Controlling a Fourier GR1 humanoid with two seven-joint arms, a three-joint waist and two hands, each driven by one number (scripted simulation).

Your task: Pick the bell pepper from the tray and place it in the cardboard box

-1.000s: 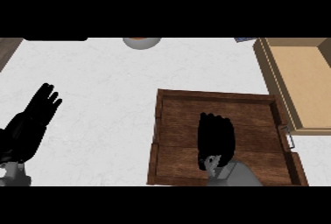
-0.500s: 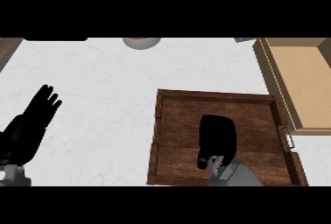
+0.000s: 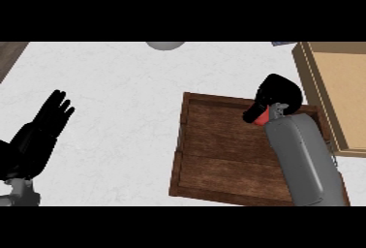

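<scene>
Two black hands show, one at each side. At the far left the left hand [image 3: 41,138] rests over the white marble counter [image 3: 129,97], its fingers straight, a little spread and pointing up; it holds nothing and lies well apart from everything else. At the top edge, left of centre, sits one grey rounded object [image 3: 166,45], cut off by the view, so what it is cannot be told. Right of centre lies the one dark brown wooden tray [image 3: 221,145], its plank floor bare where it shows. Over the tray's far right corner the right hand [image 3: 277,92] is curled, fingers and thumb closed round the one red bell pepper [image 3: 265,117] – only a small red patch of it shows below the palm, the rest hidden. The grey right forearm [image 3: 304,160] runs up across the tray's right side. Just beside that hand, at the right edge, stands the one tan cardboard box [image 3: 342,87], open at the top – the pepper is near its left wall, not inside it
</scene>
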